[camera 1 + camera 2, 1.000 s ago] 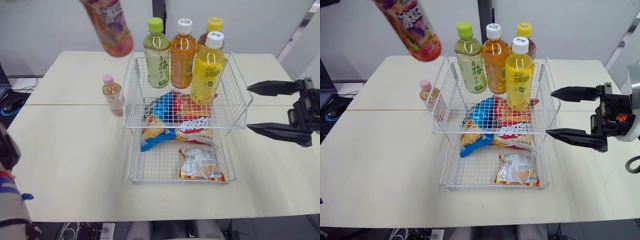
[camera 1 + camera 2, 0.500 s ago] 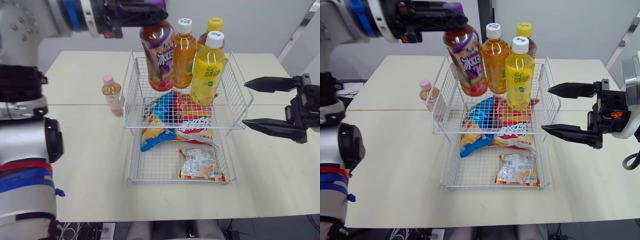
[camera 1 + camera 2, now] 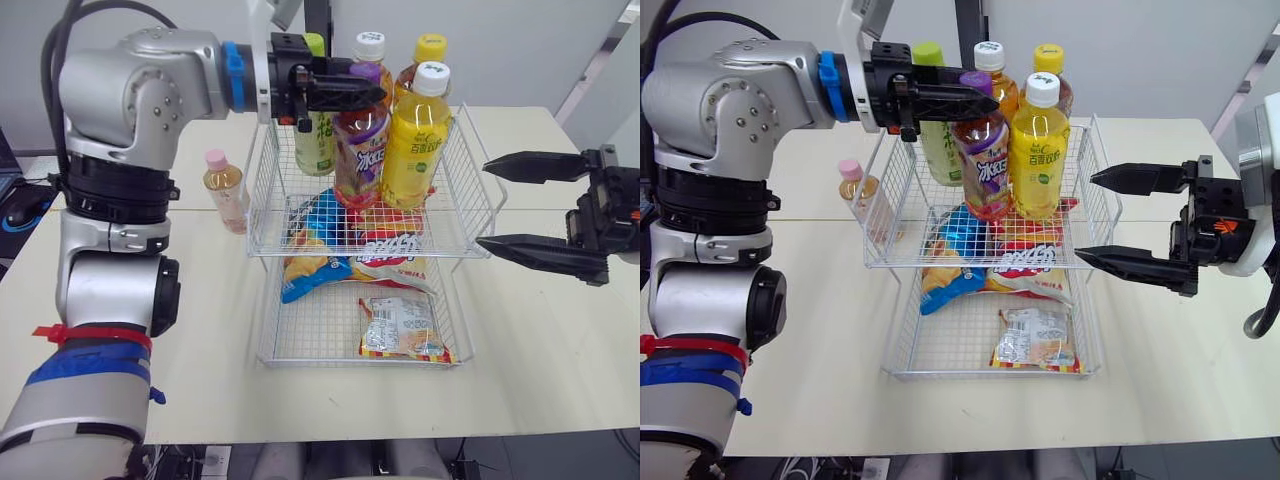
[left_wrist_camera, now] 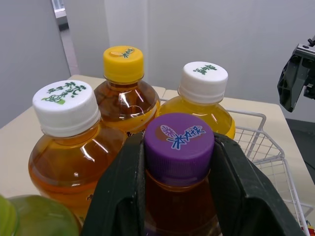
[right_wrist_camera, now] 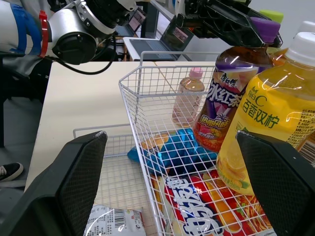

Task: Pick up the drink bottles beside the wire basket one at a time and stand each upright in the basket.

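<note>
My left gripper (image 3: 365, 93) is shut on the purple-capped bottle (image 3: 362, 155) by its neck, holding it upright in the upper wire basket (image 3: 470, 165). In the left wrist view the purple cap (image 4: 179, 146) sits between the two black fingers (image 4: 123, 194). Around it stand a green-capped bottle (image 3: 318, 135), an orange tea bottle (image 3: 992, 75), a yellow-capped bottle (image 3: 428, 48) and a yellow drink bottle (image 3: 414, 140). A small pink-capped bottle (image 3: 224, 190) stands on the table left of the basket. My right gripper (image 3: 510, 205) is open, just right of the basket.
Snack bags (image 3: 355, 235) lie under the bottles, in the lower basket. The lower basket (image 3: 300, 340) holds another snack packet (image 3: 402, 328). The cream table (image 3: 150, 330) stretches left and right of the baskets.
My left gripper has carried the purple-capped bottle right and down, from the basket's left rear to among the standing bottles. The right gripper has barely moved.
</note>
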You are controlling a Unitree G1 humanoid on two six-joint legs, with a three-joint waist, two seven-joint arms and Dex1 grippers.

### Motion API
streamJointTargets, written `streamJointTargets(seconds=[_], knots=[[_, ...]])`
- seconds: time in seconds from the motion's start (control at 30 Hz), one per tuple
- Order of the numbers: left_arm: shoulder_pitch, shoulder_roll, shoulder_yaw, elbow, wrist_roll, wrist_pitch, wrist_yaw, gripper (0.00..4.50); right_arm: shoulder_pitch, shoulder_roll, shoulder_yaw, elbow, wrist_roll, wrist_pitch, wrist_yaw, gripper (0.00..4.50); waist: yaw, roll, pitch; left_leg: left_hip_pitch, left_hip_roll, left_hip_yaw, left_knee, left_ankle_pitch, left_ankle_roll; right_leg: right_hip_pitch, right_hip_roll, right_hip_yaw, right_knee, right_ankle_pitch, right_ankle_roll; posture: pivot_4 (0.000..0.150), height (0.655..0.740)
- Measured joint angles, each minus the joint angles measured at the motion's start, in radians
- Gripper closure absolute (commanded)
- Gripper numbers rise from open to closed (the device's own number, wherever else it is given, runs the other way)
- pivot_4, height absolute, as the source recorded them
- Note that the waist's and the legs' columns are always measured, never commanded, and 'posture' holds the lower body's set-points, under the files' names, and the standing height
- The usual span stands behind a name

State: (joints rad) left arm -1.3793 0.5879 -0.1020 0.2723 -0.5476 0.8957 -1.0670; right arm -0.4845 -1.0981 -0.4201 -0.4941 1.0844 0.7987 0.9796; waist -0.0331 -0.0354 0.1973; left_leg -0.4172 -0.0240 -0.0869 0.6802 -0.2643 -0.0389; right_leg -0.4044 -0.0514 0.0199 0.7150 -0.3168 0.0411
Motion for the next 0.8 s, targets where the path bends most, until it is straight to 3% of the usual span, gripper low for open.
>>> streamJointTargets(seconds=[0.03,0.37,0.63,0.8], knots=[[0.000,0.000,-0.002,0.004,0.006,-0.009,-0.008,3.15,0.000,0.000,0.000,-0.003,0.002,0.002,-0.003,0.00,0.000,0.000,0.000,0.000,0.000,0.000,0.000,0.000,0.000,0.000,0.000,0.000,0.000,0.000,0.000,0.150,0.7400],[-0.038,-0.002,0.016,0.044,0.029,-0.054,-0.045,0.04,-0.008,-0.001,0.001,-0.012,0.029,0.016,-0.027,0.00,0.001,0.000,0.000,0.000,-0.001,0.000,0.000,0.000,0.000,0.000,0.000,0.000,0.000,0.000,0.000,0.150,0.7400],[-0.075,0.046,0.086,-0.015,-0.031,0.030,-0.062,0.04,-0.017,-0.001,0.009,-0.012,0.033,0.016,-0.029,0.00,0.000,0.000,0.000,0.000,0.000,0.000,0.000,0.000,0.000,0.000,0.000,-0.001,0.000,0.000,0.000,0.150,0.7400],[-0.115,0.133,0.158,-0.043,-0.073,0.084,-0.048,0.04,-0.017,-0.001,0.009,-0.013,0.034,0.016,-0.037,0.00,-0.001,0.000,0.000,0.001,0.000,0.000,0.000,0.000,0.000,0.000,0.000,0.000,0.000,0.000,0.000,0.150,0.7400]])
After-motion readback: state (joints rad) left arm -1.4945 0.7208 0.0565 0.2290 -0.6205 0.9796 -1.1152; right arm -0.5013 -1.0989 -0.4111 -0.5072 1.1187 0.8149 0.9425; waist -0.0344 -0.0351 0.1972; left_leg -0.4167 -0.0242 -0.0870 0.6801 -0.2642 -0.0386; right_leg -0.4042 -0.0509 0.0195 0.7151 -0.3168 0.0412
